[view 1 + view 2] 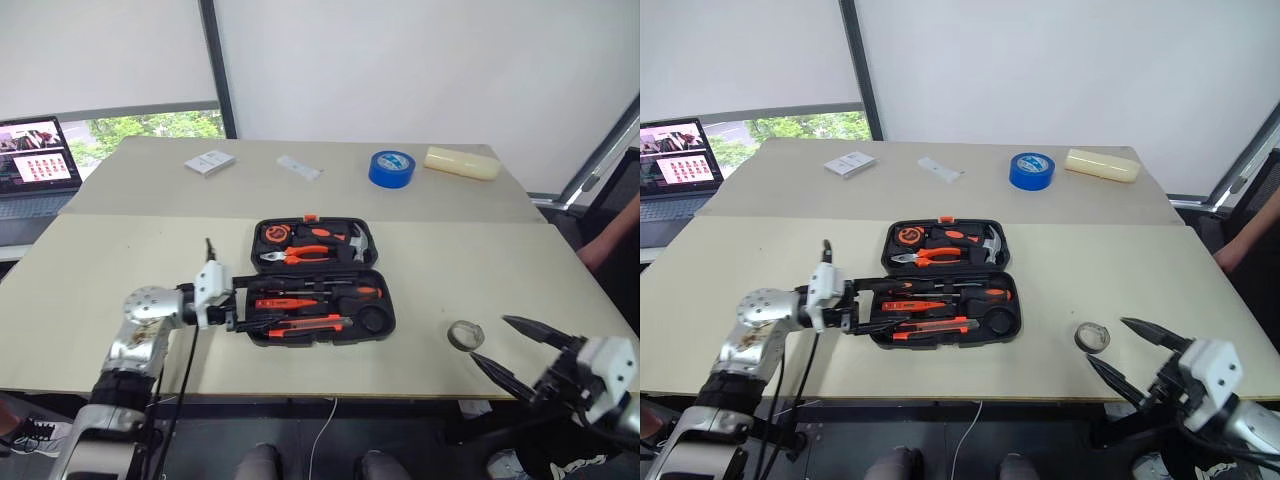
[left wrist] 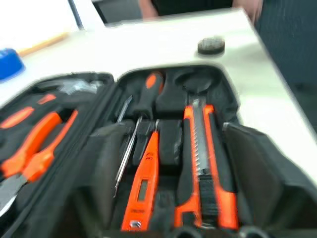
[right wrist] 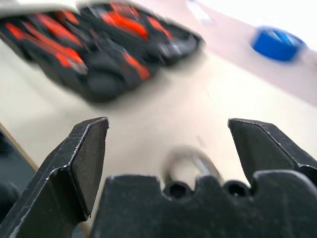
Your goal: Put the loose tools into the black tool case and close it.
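The black tool case (image 1: 320,280) lay open mid-bench, utility knife (image 1: 305,324) and screwdrivers (image 1: 318,294) already in their slots. My left gripper (image 1: 243,304) hung at its left edge, fingers spread, empty. The grey tape roll (image 1: 465,334) sat loose beside my right gripper (image 1: 505,347), wide open too.

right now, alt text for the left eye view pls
An open black tool case lies on a beige table, orange-handled tools in its recesses. The open left gripper is at its left edge; the open right gripper is near a small grey tape roll.
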Controlling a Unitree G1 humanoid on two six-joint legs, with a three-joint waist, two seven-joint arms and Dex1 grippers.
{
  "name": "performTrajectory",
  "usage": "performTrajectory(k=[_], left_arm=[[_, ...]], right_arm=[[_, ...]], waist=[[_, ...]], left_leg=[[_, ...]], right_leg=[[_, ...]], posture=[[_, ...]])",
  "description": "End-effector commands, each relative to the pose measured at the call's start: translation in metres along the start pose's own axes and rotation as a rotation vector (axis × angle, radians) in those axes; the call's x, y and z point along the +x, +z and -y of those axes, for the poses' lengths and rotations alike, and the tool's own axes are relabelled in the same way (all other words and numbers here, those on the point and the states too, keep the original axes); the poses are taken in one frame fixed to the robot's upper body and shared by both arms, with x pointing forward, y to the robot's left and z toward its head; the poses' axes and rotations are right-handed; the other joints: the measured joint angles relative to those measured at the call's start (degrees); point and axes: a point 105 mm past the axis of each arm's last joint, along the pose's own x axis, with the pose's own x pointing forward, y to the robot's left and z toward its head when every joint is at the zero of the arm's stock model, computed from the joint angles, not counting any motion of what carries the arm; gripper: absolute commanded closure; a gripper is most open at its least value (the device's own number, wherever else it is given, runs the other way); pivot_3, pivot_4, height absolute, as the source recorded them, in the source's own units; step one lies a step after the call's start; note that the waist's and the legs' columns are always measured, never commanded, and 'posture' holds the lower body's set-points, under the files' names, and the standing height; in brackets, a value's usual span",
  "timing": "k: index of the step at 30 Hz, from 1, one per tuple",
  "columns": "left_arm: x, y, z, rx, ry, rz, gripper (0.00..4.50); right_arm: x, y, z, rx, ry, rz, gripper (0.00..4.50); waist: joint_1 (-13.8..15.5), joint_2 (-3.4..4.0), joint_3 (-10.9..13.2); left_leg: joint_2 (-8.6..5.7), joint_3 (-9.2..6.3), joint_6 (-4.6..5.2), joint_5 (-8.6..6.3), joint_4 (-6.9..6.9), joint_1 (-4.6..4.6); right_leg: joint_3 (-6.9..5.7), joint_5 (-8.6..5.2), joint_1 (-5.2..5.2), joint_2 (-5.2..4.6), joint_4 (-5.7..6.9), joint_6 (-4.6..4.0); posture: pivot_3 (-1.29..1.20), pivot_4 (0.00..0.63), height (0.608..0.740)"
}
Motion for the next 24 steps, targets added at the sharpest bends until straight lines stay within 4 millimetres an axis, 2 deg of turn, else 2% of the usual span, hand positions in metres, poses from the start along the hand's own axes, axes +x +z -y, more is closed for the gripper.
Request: performTrajectory(k=[1, 3, 5, 8, 10, 12, 14, 19, 22, 24], left_arm=[[-0.031, 0.005, 0.012, -0.002, 0.046, -0.041, 0.04], [-0.041, 0.004, 0.021, -0.039, 0.064, -0.039, 0.04], [-0.042, 0.01, 0.023, -0.056, 0.104, 0.008, 0.04], [-0.032, 0.022, 0.031, -0.064, 0.093, 0.072, 0.04], [-0.024, 0.029, 0.035, -0.055, 0.07, 0.101, 0.04], [-0.016, 0.031, 0.039, -0.057, 0.038, 0.109, 0.04], [-0.009, 0.03, 0.046, -0.06, -0.013, 0.092, 0.04], [0.002, 0.032, 0.054, -0.052, -0.081, 0.085, 0.04], [0.005, 0.037, 0.054, -0.033, -0.088, 0.088, 0.04], [0.007, 0.041, 0.056, -0.028, -0.087, 0.095, 0.0]], right_arm=[[-0.026, -0.02, 0.006, -0.039, -0.111, -0.058, 0.0], [-0.027, -0.026, -0.002, -0.021, -0.079, -0.07, 0.0], [-0.022, -0.026, -0.009, -0.023, -0.015, -0.076, 0.0], [-0.004, -0.009, -0.006, -0.041, 0.068, -0.074, 0.0], [0.012, 0.005, -0.012, 0.021, 0.183, -0.11, 0.0], [0.026, 0.015, -0.015, 0.014, 0.265, -0.163, 0.0], [0.037, 0.019, -0.008, -0.006, 0.272, -0.212, 0.0], [0.056, 0.008, -0.001, -0.041, 0.325, -0.37, 0.0], [0.067, 0.001, 0.002, -0.047, 0.342, -0.424, 0.0], [0.073, -0.006, 0.002, -0.047, 0.381, -0.475, 0.52]], waist=[[-0.12, 0.04, 0.02], [-0.2, 0.14, 0.09], [-0.3, 0.21, 0.15], [-0.48, 0.23, 0.24], [-0.61, 0.42, 0.35], [-0.66, 0.39, 0.37], [-0.57, 0.25, 0.43], [-0.01, 0.08, 0.52], [0.15, 0.04, 0.53], [0.16, 0.03, 0.54]], left_leg=[[0.01, 0.01, -0.01, -0.01, -0.02, 0.02], [0.03, 0.04, -0.1, -0.06, -0.06, 0.1], [0.03, 0.1, -0.46, -0.28, -0.05, 0.26], [0.02, 0.16, -0.58, -0.36, -0.05, 0.57], [-0.04, 0.28, -0.59, -0.37, -0.06, 0.64], [-0.2, 0.43, -0.58, -0.36, -0.08, 0.65], [-0.2, 0.41, -0.58, -0.36, -0.06, 0.73], [-0.36, 0.31, -0.55, -0.34, -0.02, 0.58], [-0.39, 0.28, 0.09, -0.17, -0.03, 0.17], [-0.43, 0.27, 0.19, -0.25, -0.01, -0.02]], right_leg=[[0.0, -0.09, -0.01, -0.01, 0.0, 0.03], [0.01, -0.49, -0.01, -0.05, 0.02, -0.17], [0.02, -0.49, 0.08, -0.12, 0.04, -0.19], [0.02, -0.5, 0.04, -0.31, 0.0, -0.2], [0.01, -0.5, 0.05, -0.61, 0.01, -0.19], [0.01, -0.49, 0.03, -0.8, 0.0, -0.18], [-0.04, -0.49, 0.1, -0.76, -0.01, -0.17], [-0.11, -0.49, 0.11, -0.76, -0.01, -0.04], [-0.07, -0.59, 0.11, -0.7, -0.05, 0.05], [-0.06, -0.32, -0.02, -0.7, -0.04, 0.24]], posture=[[0.0, 0.15, 0.74], [0.0, 0.15, 0.74], [0.0, 0.15, 0.74], [0.0, 0.15, 0.74], [0.0, 0.15, 0.74], [0.0, 0.15, 0.74], [0.0, 0.15, 0.74], [0.0, 0.15, 0.74], [0.0, 0.15, 0.74], [0.0, 0.15, 0.74]])
